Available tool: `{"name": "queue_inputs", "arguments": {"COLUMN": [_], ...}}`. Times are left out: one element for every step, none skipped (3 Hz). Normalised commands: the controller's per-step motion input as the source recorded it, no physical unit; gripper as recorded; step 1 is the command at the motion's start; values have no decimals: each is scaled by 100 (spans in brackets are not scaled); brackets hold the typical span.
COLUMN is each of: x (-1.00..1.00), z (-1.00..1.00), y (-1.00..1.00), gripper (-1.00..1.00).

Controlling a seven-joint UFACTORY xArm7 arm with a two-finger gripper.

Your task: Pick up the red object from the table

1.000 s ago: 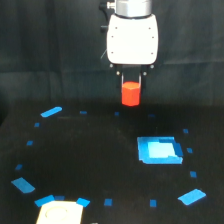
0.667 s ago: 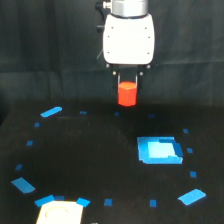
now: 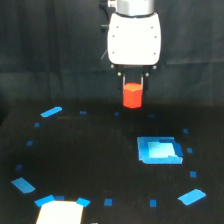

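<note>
The red object (image 3: 132,95), the only one of its kind, hangs clear above the table (image 3: 90,165), clamped between the gripper's (image 3: 133,89) two dark fingers (image 3: 121,80), which press its upper sides from left and right; its lower half shows free below them.

Nearest the camera, at the bottom edge, lies one pale cream panel (image 3: 59,213) with separate pieces of blue tape (image 3: 62,201) along its top. To the exterior view's left of it sits one slanted blue strip (image 3: 22,185). Along the same near band are two small blue squares (image 3: 131,202), and at the exterior view's right one larger slanted blue strip (image 3: 192,196).

Further in, one large blue patch (image 3: 159,150) lies flat on the black surface, below and to the exterior view's right of the block, well apart from it. Two small blue dots (image 3: 191,161) sit just to its right.

Further still, one slanted blue strip (image 3: 51,111) lies at the exterior view's left, with several faint small blue marks (image 3: 33,134) scattered around the ring; they are too dim to count surely.

Farthest back, the white wrist housing (image 3: 134,35) carries the fingers, with a dark curtain (image 3: 45,45) behind it. Nothing stands between the block and the surface beneath it.
</note>
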Motion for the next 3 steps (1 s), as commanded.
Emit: {"name": "queue_inputs", "arguments": {"x": [32, 27, -44], "z": [-46, -4, 63], "y": [-11, -27, -2], "gripper": [-100, -100, -54]}}
